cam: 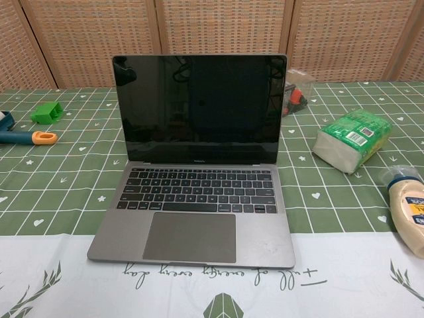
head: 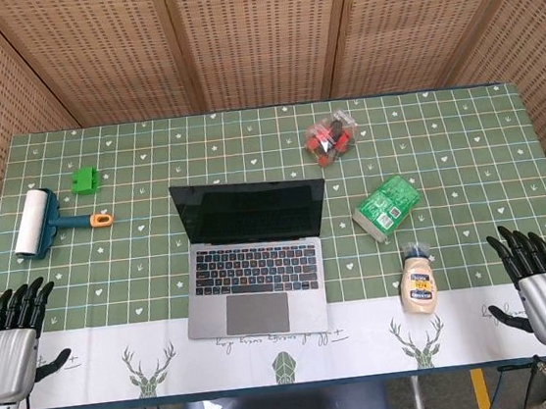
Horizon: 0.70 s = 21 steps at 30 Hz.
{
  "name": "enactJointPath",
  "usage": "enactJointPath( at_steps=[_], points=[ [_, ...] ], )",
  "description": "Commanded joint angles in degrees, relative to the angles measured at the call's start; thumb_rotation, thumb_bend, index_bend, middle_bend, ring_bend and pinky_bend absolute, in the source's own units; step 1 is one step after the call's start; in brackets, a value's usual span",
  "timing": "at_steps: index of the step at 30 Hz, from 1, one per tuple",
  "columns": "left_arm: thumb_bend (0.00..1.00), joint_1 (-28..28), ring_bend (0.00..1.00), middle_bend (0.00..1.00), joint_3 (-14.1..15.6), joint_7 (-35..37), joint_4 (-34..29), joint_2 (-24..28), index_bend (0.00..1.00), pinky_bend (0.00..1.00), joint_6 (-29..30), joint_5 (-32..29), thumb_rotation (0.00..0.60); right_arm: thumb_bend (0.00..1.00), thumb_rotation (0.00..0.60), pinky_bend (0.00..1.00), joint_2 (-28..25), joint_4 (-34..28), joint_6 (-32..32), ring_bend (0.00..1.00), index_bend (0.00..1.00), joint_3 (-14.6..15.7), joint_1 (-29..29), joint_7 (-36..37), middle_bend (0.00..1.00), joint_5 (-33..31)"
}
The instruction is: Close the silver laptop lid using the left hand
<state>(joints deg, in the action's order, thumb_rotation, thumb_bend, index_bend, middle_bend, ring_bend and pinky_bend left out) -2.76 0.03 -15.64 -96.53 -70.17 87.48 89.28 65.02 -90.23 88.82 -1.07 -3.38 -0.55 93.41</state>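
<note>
laptop (head: 252, 258): lid up, frame centre
left hand (head: 14, 335): lower left, fingers spread, empty
right hand (head: 538, 281): lower right, fingers spread, empty

Left hand (head: 16, 332), right hand (head: 536, 278), silver palms, black fingers (both alike)
</note>
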Motion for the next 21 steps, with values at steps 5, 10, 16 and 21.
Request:
enactJointPath(
  at_steps=[5, 10, 16, 21],
  points=[
    [0.12, -0.1, 0.0, 0.0, 0.0, -0.2, -0.1, 0.0, 0.0, 0.0, -0.1, 0.0, 0.6, 0.02, 0.6, 0.0, 0.0, 0.0, -0.1, 0.0, 0.0, 0.0, 0.0, 0.0, 0.0, 0.0],
    [0.12, -0.1, 0.0, 0.0, 0.0, -0.3, -0.3, 0.0, 0.0, 0.0, -0.1, 0.2, 0.6, 0.01, 0.6, 0.0, 0.0, -0.1, 0.1, 0.0, 0.0, 0.0, 0.0, 0.0, 0.0, 0.1],
    [0.12, -0.4, 0.0, 0.0, -0.1, -0.4, -0.4, -0.1, 0.0, 0.0, -0.6, 0.0, 0.6, 0.02, 0.6, 0.0, -0.1, -0.1, -0.1, 0.0, 0.0, -0.2, -0.1, 0.1, 0.0, -0.2],
    [0.12, -0.7, 0.0, 0.0, -0.2, -0.6, -0.3, -0.4, 0.0, 0.0, -1.1, -0.2, 0.6, 0.02, 0.6, 0.0, -0.3, 0.0, -0.3, 0.0, 0.0, -0.4, -0.1, 0.7, 0.0, -0.9]
  ],
)
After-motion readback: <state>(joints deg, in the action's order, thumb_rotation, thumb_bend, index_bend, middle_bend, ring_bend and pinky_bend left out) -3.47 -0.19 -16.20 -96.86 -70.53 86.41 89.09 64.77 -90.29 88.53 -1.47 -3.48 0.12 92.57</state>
